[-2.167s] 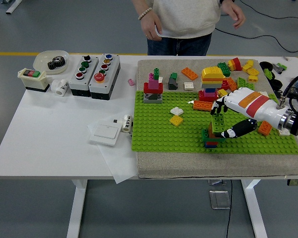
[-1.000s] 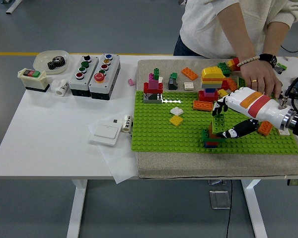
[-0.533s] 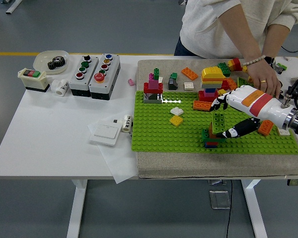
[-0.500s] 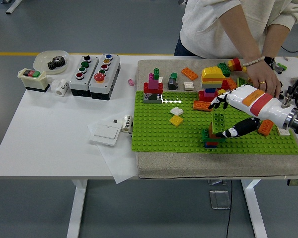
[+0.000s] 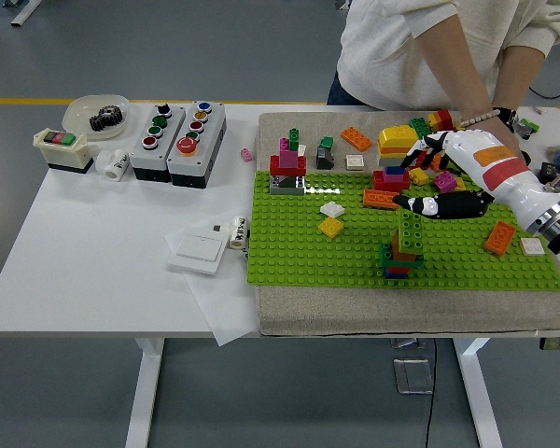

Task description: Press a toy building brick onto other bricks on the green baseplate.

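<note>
Lifted clear, the right hand [image 5: 439,177] hovers empty-fingered above the green brick [image 5: 411,231] left below it; reseating needs a square downward push.

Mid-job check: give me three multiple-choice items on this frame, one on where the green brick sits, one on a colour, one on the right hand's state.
1. Where is the green brick?
A. In the right hand
B. On top of the small brick stack on the green baseplate
C. On the white table

2. What colour is the flat brick lying loose near the baseplate's middle, just in front of a white one?
A. Blue
B. Yellow
C. Black

3. What is the right hand doing?
A. Open, holding nothing, beyond the stack
B. Gripping the green brick
C. Pressing a control-box button

Answers: 1 B, the brick tops the stack with no fingers on it. 2 B, the yellow brick lies there. 3 A, its fingers are spread, clear of the brick.
</note>
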You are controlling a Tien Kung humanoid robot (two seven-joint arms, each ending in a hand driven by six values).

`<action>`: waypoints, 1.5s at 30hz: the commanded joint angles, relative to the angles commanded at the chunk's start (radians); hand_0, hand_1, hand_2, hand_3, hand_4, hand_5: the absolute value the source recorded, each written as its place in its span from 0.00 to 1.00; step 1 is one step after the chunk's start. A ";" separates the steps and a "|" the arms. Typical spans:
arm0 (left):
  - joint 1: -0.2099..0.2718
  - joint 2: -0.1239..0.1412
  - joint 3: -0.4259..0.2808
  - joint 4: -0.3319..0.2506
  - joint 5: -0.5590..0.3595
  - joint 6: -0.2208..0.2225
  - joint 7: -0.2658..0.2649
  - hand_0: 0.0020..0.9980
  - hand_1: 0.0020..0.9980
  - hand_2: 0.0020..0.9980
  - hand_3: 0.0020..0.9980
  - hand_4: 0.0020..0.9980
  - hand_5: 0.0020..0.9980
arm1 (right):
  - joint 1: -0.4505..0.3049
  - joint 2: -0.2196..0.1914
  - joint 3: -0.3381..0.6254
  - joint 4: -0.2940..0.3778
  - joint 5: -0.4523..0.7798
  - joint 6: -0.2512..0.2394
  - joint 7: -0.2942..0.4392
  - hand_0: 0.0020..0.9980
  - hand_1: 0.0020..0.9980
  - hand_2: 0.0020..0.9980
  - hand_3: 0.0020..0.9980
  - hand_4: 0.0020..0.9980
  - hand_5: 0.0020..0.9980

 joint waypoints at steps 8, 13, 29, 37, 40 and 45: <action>0.001 0.001 -0.001 0.000 0.003 0.000 0.001 0.49 0.56 0.65 0.65 0.71 0.78 | -0.035 -0.005 0.036 0.046 -0.027 0.077 -0.024 0.53 0.56 0.62 0.55 0.75 0.56; 0.003 0.001 -0.005 0.000 0.009 0.000 0.003 0.48 0.56 0.65 0.65 0.71 0.77 | -0.057 -0.014 0.035 0.076 -0.100 0.131 -0.017 0.55 0.57 0.62 0.55 0.74 0.56; 0.002 0.001 -0.005 0.000 0.011 0.001 0.003 0.48 0.56 0.65 0.65 0.71 0.77 | -0.121 -0.016 0.075 0.047 -0.273 0.154 0.054 0.56 0.57 0.61 0.56 0.75 0.56; 0.001 0.000 -0.006 -0.001 0.011 0.001 0.005 0.48 0.56 0.65 0.65 0.71 0.77 | -0.141 -0.014 0.080 0.024 -0.288 0.148 0.081 0.57 0.57 0.60 0.54 0.76 0.55; 0.001 0.000 -0.006 -0.001 0.012 0.001 0.005 0.48 0.56 0.65 0.65 0.71 0.77 | -0.145 -0.013 0.080 0.019 -0.291 0.147 0.085 0.57 0.57 0.60 0.54 0.76 0.55; 0.000 -0.001 -0.007 -0.001 0.013 0.001 0.005 0.49 0.56 0.65 0.65 0.70 0.77 | -0.146 -0.010 0.081 0.009 -0.289 0.140 0.091 0.57 0.57 0.60 0.54 0.76 0.55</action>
